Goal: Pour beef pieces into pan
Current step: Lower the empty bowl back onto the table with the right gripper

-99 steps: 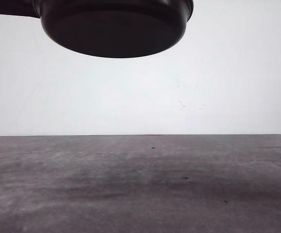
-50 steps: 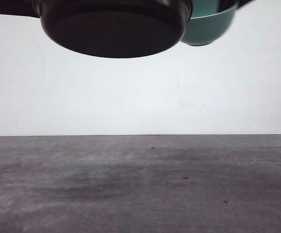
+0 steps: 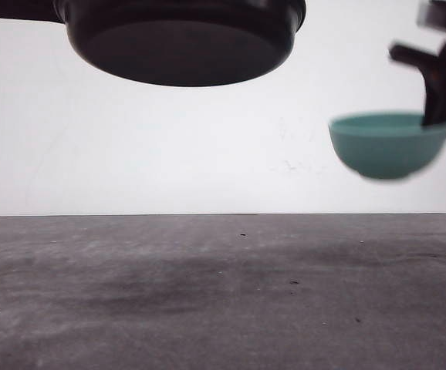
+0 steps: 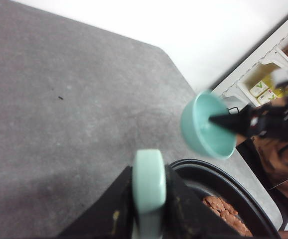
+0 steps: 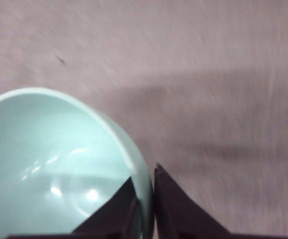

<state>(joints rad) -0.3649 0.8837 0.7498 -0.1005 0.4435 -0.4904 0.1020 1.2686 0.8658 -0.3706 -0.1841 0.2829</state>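
Beef pieces [image 4: 227, 215] lay as a small orange-brown heap inside the pan [image 4: 218, 191], against its far wall as the left wrist view showed it. In the front view the pan [image 3: 180, 42] hung high above the grey tabletop [image 3: 223, 293], its dark underside facing the camera. The left claw [image 4: 149, 199] was clamped on the pan's pale mint-green handle [image 4: 148, 185], one dark finger pressed to each side of it.

Off to the right, and lower than the pan, the teal bowl [image 3: 387, 144] hung upright in the air — well apart from the pan, clear of the tabletop and somewhat blurred. The right claw [image 3: 439, 108] gripped its rim from the right side. In the right wrist view the right claw [image 5: 145, 199] had one finger inside the bowl [image 5: 59, 169] and one outside, pinching the wall between them; what could be seen of the bowl's pale interior was bare and glossy. From the left wrist view the bowl [image 4: 204, 127] appeared just beyond the pan's rim, its mouth turned toward the dark right arm [image 4: 263, 122].
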